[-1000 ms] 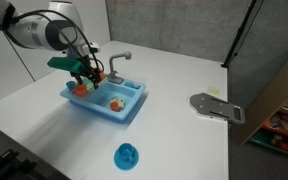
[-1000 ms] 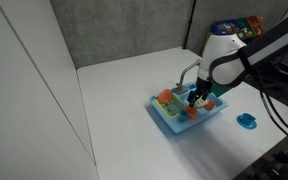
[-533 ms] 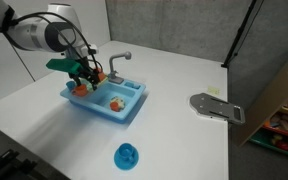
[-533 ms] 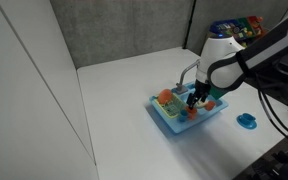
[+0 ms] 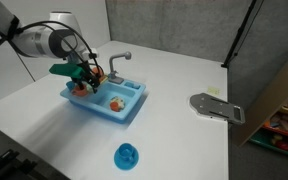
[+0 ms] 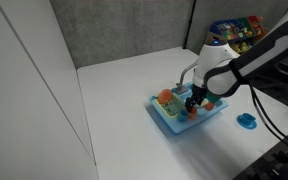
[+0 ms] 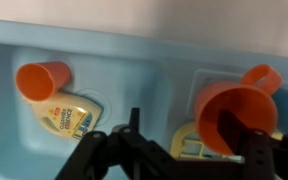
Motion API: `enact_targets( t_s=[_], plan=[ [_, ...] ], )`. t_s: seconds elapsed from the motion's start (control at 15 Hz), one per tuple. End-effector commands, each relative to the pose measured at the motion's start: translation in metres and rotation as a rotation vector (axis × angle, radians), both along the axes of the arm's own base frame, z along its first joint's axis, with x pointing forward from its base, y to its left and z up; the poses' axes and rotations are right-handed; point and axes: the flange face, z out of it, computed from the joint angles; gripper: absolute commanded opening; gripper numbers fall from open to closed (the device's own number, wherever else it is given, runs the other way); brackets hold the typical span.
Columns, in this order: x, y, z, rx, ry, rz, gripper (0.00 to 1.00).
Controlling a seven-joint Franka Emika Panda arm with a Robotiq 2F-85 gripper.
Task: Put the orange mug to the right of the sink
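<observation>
The black gripper (image 7: 181, 148) hangs low over the light blue rectangular plastic toy sink (image 7: 134, 50) with its fingers spread wide. The small orange-red plastic mug (image 7: 234, 110) stands on the drainboard right at one finger, though contact cannot be made out. An orange cup and a yellow toy bottle lie in the neighbouring basin and the grey faucet (image 5: 117, 62) rises behind, while a round blue cup-like object (image 5: 127, 155) and a flat grey device (image 5: 216, 106) sit well apart on the white worktop (image 5: 184, 135). In both exterior views the gripper hides much of the mug, and the wrist view cuts the fingers off at its lower edge.
</observation>
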Motion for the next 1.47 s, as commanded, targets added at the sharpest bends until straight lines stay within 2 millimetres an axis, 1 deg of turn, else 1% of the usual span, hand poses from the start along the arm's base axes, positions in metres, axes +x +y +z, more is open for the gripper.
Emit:
enact_targets(
  t_s=[0.0,0.07,0.33,0.4,0.53,0.6,0.67,0.73,1.07,1.4],
  plan=[
    [0.007,0.003,-0.003,-0.020,-0.023,-0.001,0.50],
    [0.007,0.004,-0.004,-0.021,-0.024,0.001,0.41],
    [0.005,0.009,-0.003,-0.024,-0.023,0.008,0.10],
    [0.004,0.010,-0.002,-0.024,-0.023,0.008,0.04],
    [0.003,0.011,0.004,-0.017,-0.030,0.009,0.02],
    [0.003,0.008,0.009,-0.012,-0.032,0.004,0.04],
    [0.003,0.005,0.014,-0.008,-0.034,-0.002,0.02],
    [0.003,-0.001,0.019,-0.004,-0.038,-0.012,0.04],
    [0.006,-0.036,0.042,0.010,-0.067,-0.073,0.04],
    [-0.001,-0.078,0.054,0.011,-0.070,-0.136,0.04]
  ],
)
